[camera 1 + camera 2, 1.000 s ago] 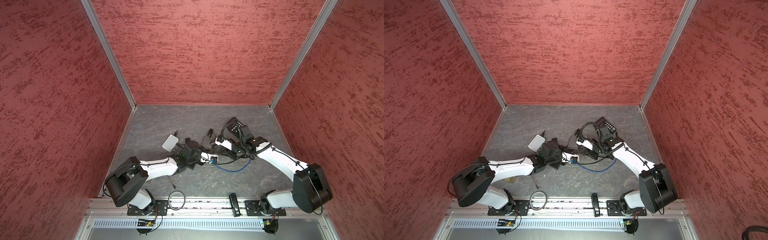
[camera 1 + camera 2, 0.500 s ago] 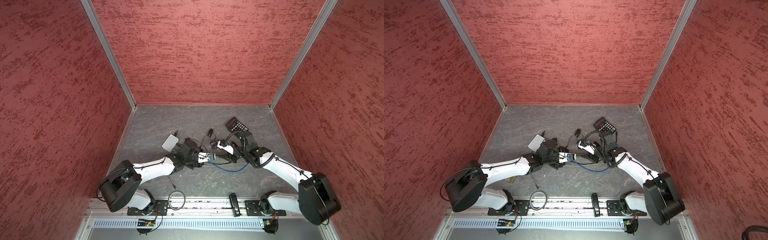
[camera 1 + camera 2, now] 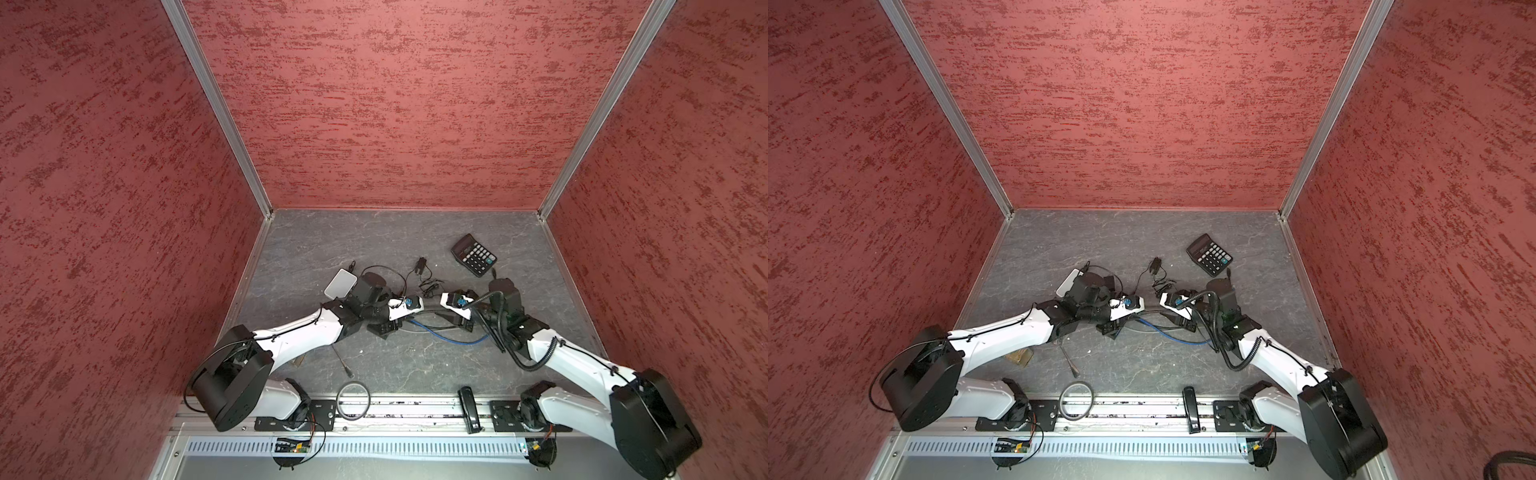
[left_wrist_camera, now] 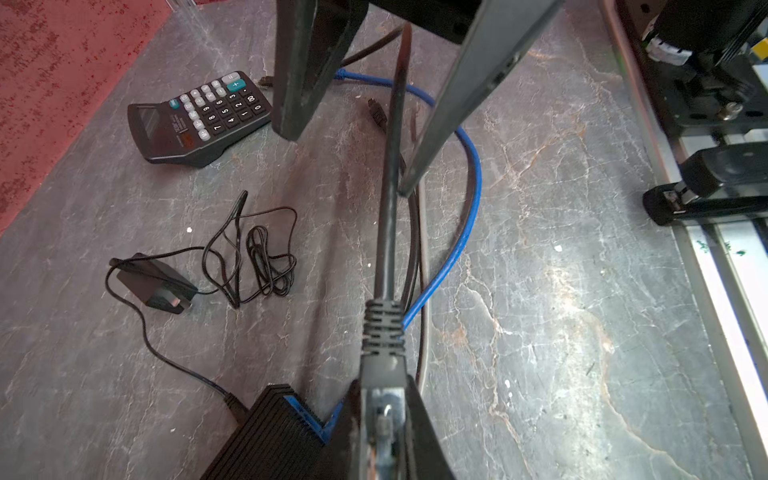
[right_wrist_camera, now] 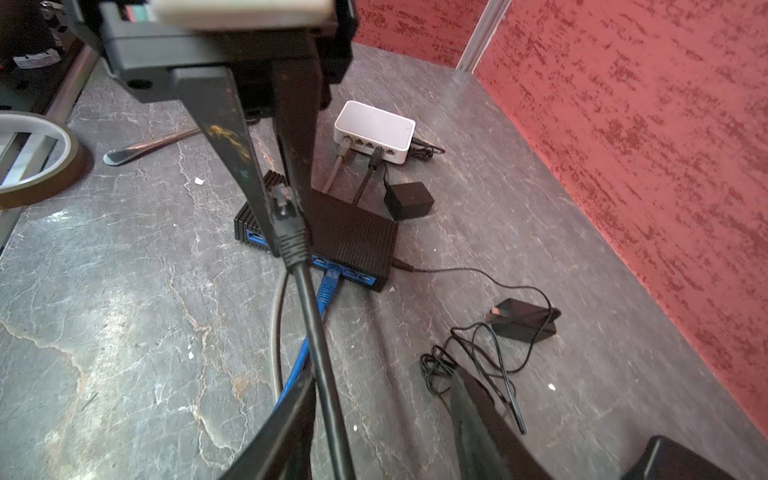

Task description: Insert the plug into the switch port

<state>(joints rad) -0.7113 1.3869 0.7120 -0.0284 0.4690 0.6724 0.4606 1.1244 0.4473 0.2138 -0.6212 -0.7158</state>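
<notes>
Drag is threatening: your right gripper (image 4: 348, 162) is gaping around the cable (image 4: 388, 232), so the plug (image 5: 286, 208) your left gripper (image 4: 382, 390) is pinching could be skewing in the air above the black switch (image 5: 353, 235).

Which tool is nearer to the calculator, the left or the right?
Right. The right tool hangs open beside the calculator, apart from it; the left tool, farther off, grips the plug by the black switch.
</notes>
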